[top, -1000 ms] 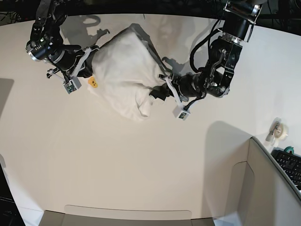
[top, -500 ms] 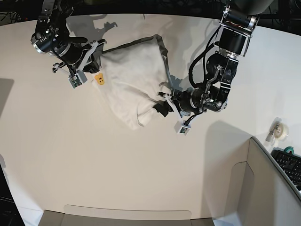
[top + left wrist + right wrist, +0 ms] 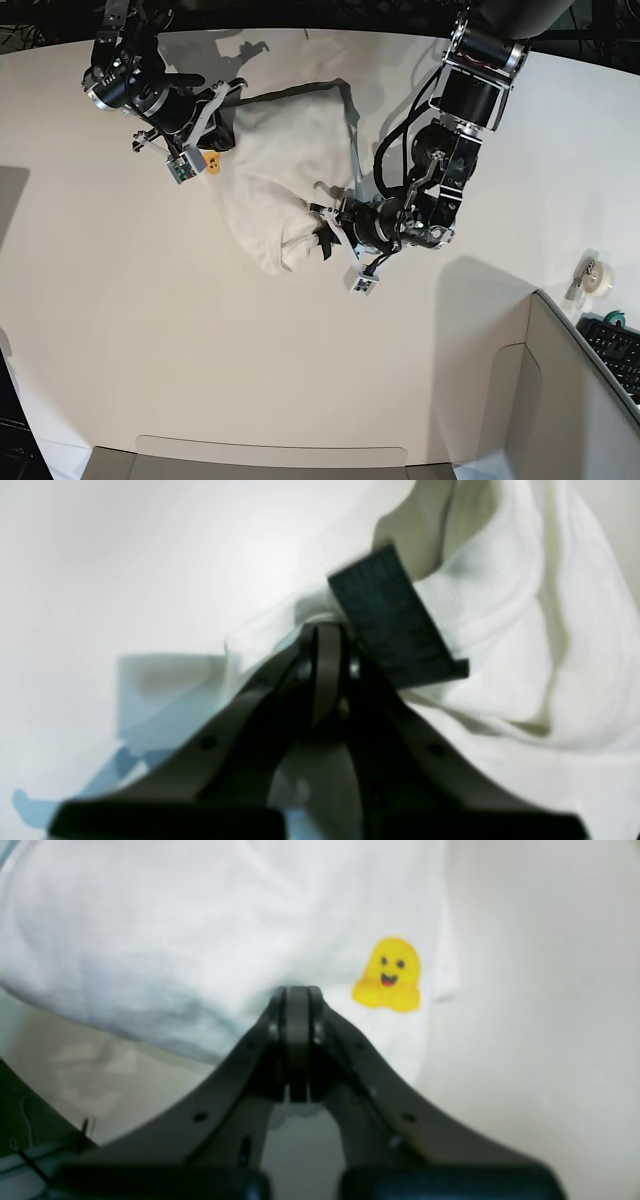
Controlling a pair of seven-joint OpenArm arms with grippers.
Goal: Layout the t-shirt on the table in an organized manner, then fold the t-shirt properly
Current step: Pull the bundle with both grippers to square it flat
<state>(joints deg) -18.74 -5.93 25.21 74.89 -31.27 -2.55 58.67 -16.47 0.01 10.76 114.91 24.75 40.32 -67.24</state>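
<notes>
The white surface (image 3: 200, 340) fills nearly the whole base view, smooth and matte, its curved far edge meeting a dark band of background at the top. Soft shadows of the arms fall across it. A grey box-like panel (image 3: 580, 400) stands at the lower right corner, with a keyboard (image 3: 615, 350) and a roll of tape (image 3: 596, 275) just beyond it, and a pale strip runs along the near edge.

The t-shirt (image 3: 285, 175) lies bunched in the upper middle, stretched between the two arms and still crumpled. The right gripper (image 3: 297, 995) has its jaws clenched on the shirt's edge just beside a small yellow smiling print (image 3: 389, 975). The left gripper (image 3: 325, 640) has its jaws clamped on fabric next to the dark neck label (image 3: 395, 620).
</notes>
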